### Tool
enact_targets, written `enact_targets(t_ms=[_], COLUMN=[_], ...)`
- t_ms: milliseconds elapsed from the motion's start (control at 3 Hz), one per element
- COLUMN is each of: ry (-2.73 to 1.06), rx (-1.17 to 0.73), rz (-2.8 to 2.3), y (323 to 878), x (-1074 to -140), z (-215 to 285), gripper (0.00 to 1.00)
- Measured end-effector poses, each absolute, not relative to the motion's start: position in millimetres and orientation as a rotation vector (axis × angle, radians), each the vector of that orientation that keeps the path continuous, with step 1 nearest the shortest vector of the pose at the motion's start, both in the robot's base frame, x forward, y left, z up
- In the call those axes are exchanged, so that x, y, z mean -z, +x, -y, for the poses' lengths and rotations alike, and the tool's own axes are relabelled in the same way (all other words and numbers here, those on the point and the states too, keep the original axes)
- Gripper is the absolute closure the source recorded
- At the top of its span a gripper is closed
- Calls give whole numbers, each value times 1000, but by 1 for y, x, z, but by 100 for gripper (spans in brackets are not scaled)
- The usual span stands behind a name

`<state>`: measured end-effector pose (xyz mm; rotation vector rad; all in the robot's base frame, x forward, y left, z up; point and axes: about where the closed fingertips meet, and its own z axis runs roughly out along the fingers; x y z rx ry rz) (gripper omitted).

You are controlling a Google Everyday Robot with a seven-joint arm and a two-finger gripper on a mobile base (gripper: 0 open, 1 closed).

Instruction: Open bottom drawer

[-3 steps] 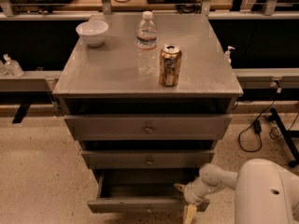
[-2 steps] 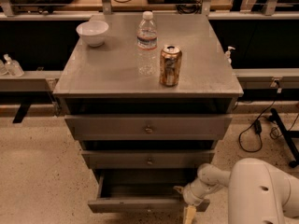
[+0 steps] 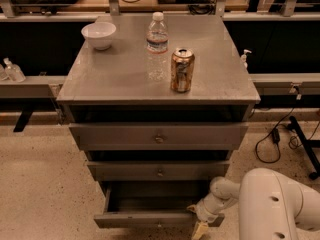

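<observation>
the arm's white shell (image 3: 277, 204) has edged a little further into view since a second ago. the bottom drawer (image 3: 145, 219) sits as it did, pulled well out below the other two, its dark inside showing. the gripper (image 3: 200, 225) hangs by the drawer front's right end (wide, narrow or holding something, i cannot tell). the pull looks nearly done. next, i judge, comes closing on the drawer front and pulling it further out.

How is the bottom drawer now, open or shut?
Open. The bottom drawer sticks out, its dark inside showing. The gripper is by its front corner.
</observation>
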<state>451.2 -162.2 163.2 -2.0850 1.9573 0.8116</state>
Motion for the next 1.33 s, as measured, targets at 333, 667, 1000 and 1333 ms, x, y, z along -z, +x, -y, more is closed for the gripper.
enact_targets(t_ms=[333,667,1000,1333], ry=[-2089,-2089,-2078,-2078], rx=[-827,-827,-879,-879], rz=[-1940,-1940,-1865,-1865], y=[444,444,435,435], x=[-167,-167,-173,-173], z=[160,160,158,158], gripper=[66,89,100,100])
